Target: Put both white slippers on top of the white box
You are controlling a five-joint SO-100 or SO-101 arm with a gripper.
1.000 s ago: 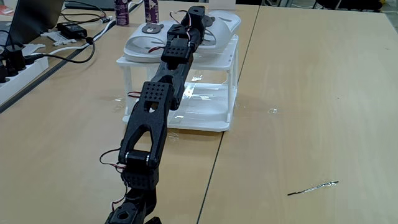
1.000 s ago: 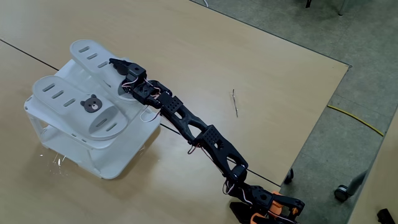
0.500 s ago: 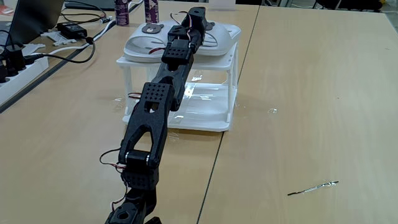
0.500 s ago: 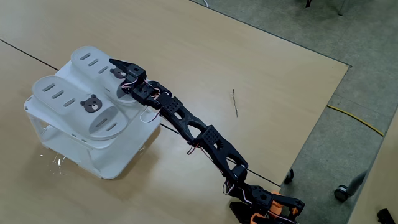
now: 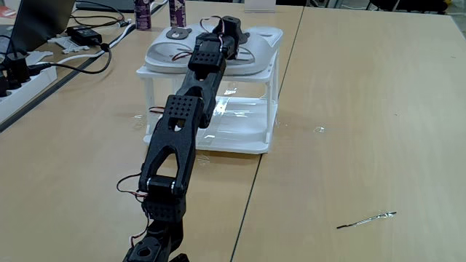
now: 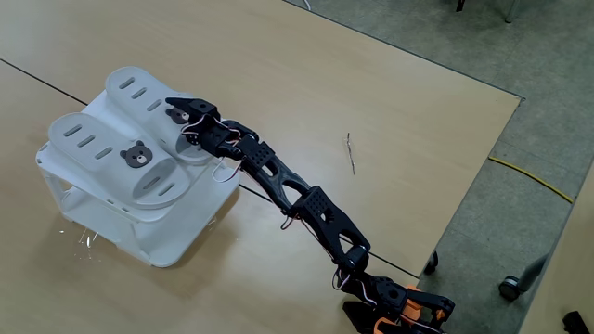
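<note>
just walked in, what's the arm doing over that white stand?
A black arm is stretched out across the table to the white box. Both white slippers already lie side by side on its flat top. The tool sits over the heel end of the slipper nearer the arm's side, by the bear badge. Whether it is gripping that slipper or has let go cannot be told from these views. A thin stick lies loose on the table.
</note>
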